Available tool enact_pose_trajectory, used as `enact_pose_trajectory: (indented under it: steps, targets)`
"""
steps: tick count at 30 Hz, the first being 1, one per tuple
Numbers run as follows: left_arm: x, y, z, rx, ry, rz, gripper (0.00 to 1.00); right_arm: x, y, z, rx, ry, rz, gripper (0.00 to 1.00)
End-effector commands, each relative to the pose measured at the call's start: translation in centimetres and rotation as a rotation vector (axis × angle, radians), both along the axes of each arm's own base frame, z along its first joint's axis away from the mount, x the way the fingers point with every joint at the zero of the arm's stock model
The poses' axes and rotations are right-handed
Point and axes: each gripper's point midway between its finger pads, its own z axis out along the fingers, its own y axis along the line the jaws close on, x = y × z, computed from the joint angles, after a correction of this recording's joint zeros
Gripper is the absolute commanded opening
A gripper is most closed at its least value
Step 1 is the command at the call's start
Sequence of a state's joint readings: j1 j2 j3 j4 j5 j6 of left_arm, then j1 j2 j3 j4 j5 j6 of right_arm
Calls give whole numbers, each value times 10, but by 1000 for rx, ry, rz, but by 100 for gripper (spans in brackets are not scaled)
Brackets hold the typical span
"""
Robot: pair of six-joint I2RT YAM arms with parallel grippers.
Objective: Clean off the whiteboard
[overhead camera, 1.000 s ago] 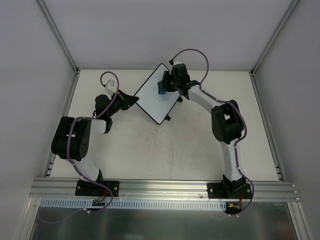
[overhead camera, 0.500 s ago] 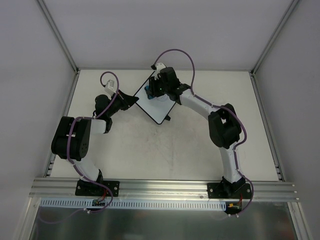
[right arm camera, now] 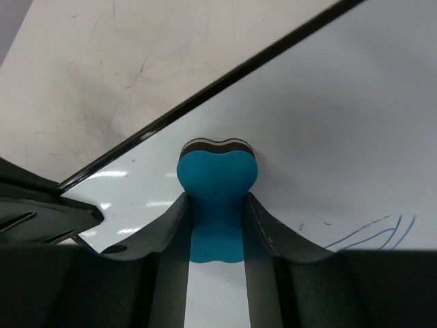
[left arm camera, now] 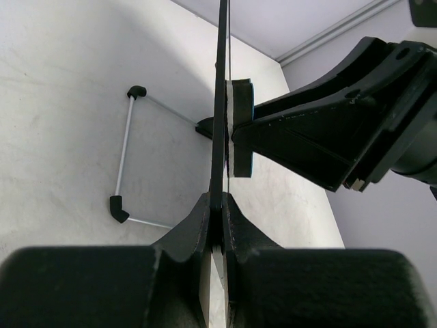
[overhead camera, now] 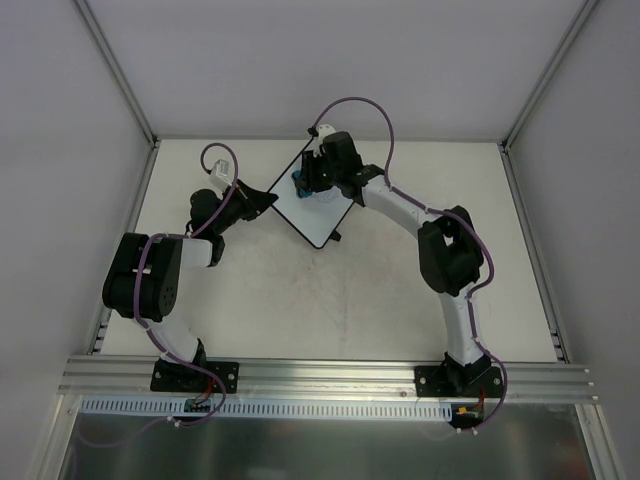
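Whiteboard: smooth glossy white face with glare patches, thin shiny black rim. Eraser on the whiteboard: matt blue foam-like block with a dark felt-like layer. Table beside the whiteboard: matt off-white, scuffed and scratched. Right gripper: matt black plastic.

Had the left claw pinched shut on the edge of the whiteboard, with that arm folded tight at the elbow. Had the right arm stretched way forward and leftward, right claw clamped on the blue eraser, fingertips angled down.
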State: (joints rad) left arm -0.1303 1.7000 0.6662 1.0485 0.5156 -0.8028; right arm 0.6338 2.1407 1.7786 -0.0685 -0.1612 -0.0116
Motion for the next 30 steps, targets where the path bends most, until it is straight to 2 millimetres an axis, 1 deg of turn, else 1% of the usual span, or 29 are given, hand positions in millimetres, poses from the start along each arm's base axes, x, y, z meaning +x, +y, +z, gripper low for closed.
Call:
enact_pose_trajectory:
  steps: [1,2,5,7,8,9,11,14,15,16,18,23,26,30]
  targets:
    - [-5,-11,10,29,-69,-71,0,9,-32,-45,-6,181,-121,0]
    - [-5,-11,11,29,-71,-71,0,15,-46,-52,9,219,-174,0]
    - [-5,-11,10,29,-71,-71,0,24,-69,-62,30,271,-263,0]
    - [-5,-11,11,27,-71,-71,0,26,-82,-71,25,295,-306,0]
    - [-5,-11,11,26,-72,-70,0,29,-91,-75,25,305,-334,0]
    - [-5,-11,11,25,-71,-72,0,28,-97,-80,25,324,-359,0]
    - [-6,-11,11,26,-70,-70,0,33,-110,-85,29,338,-400,0]
    - [-5,-11,11,25,-71,-70,0,33,-117,-96,52,389,-428,0]
    - [-5,-11,12,24,-72,-72,0,36,-123,-98,62,402,-440,0]
    - [-5,-11,11,23,-71,-70,0,35,-122,-102,75,426,-439,0]
    - [-5,-11,10,23,-67,-70,0,37,-122,-103,85,432,-434,0]
    - [-5,-11,11,22,-72,-72,0,35,-114,-97,81,413,-395,0]
    - [-5,-12,11,22,-71,-75,0,30,-97,-90,86,382,-329,0]
    - [-4,-13,9,19,-66,-79,0,21,-71,-70,59,287,-205,0]
